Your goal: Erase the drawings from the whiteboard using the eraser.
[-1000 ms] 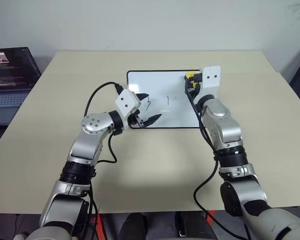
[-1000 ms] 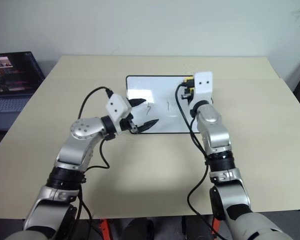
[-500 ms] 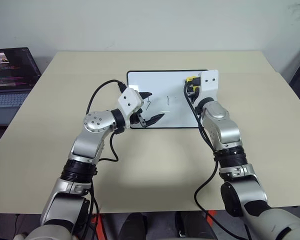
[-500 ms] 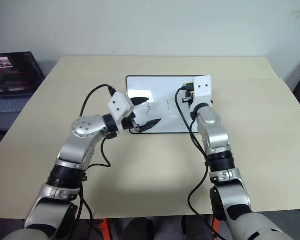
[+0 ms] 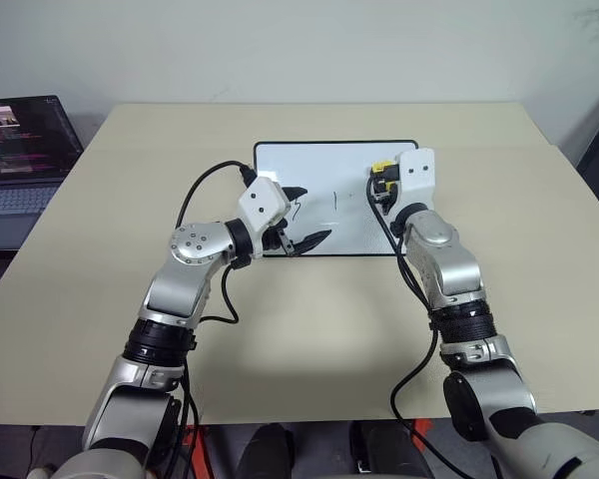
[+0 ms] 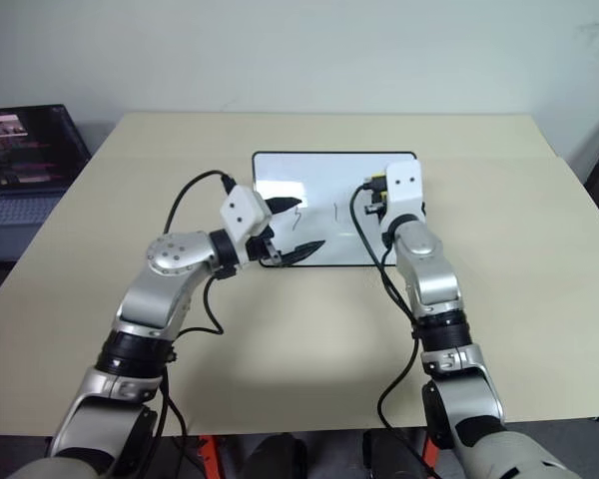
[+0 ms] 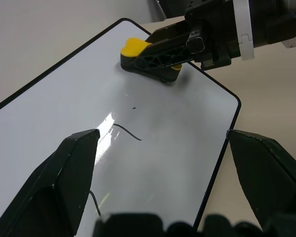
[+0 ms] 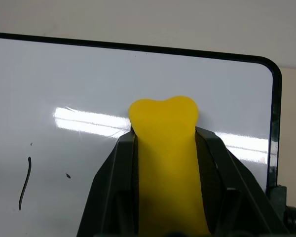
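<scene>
Meanwhile, right gripper clamps eraser on whiteboard; left gripper wide; laptop aside.

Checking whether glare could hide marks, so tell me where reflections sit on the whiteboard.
Right wrist view: a bright streak crosses the whiteboard behind the eraser, clear of the stroke. Left wrist view: a small glint beside the curved mark.

The laptop is cut by the left edge. The right arm hides the whiteboard's right side — the eraser peeks out beside the wrist housing. The drawings are too small to read — the left one partly behind the left gripper.
</scene>
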You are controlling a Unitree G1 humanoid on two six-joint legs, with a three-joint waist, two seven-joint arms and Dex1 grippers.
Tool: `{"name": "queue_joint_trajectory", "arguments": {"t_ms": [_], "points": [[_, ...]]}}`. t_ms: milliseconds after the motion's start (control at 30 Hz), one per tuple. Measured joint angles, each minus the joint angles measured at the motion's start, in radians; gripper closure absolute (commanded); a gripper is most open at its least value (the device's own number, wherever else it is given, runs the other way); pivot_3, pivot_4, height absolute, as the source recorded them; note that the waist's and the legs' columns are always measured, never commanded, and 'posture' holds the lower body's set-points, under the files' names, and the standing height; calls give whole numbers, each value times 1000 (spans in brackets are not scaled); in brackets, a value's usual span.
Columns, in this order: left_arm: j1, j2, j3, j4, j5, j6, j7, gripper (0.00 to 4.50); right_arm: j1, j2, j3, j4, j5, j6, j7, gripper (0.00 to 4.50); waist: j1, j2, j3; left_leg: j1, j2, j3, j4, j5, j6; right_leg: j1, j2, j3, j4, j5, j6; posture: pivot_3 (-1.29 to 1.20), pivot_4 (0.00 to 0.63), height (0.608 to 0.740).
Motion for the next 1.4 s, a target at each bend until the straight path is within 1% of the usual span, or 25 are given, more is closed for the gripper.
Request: {"name": "queue_joint_trajectory", "arguments": {"t_ms": [167,400,533,600,900,1033,1233,1400], "points": [[0,-4,-6,-12,0,5,0,0,41,-4,2,-40,-6,21,5,3297,0,0,0,0,0,0,2,0,0,0,0,0,2,0,0,0,150,740],[0,-9,-7,-14,0,18,0,0,151,-8,13,-140,-9,71,15,3297,1,-1,-1,0,-1,-1,8,0,0,1,0,0,7,0,0,0,150,740],[1,-12,-7,-15,0,19,-1,0,202,-5,13,-188,-8,120,15,3297,1,-1,-1,5,-1,-1,10,0,1,5,0,0,9,0,0,0,150,740],[0,-13,-7,-15,0,19,-2,0,216,-6,14,-202,-8,132,15,3297,0,-1,-1,7,-1,-1,10,0,1,7,0,0,10,0,0,0,150,740],[-3,-23,-17,5,3,9,-5,0,239,-20,13,-256,-8,185,20,3297,0,-1,-1,6,-1,-1,10,0,1,6,1,0,9,0,0,0,150,740],[-3,-25,-17,8,3,-6,-5,0,221,-19,11,-258,-6,189,20,3297,0,-1,-1,6,-1,-1,10,0,1,6,1,1,9,0,0,0,150,740],[-7,-29,-25,11,9,-11,-9,0,87,0,8,-240,-2,176,16,3297,-1,0,0,5,0,-1,9,0,1,4,1,0,9,0,0,0,150,740],[-9,-35,-25,11,10,-12,-10,0,-10,21,7,-141,-2,116,16,3297,0,0,0,3,-1,-1,9,0,1,4,1,0,7,0,0,0,150,740]]}}
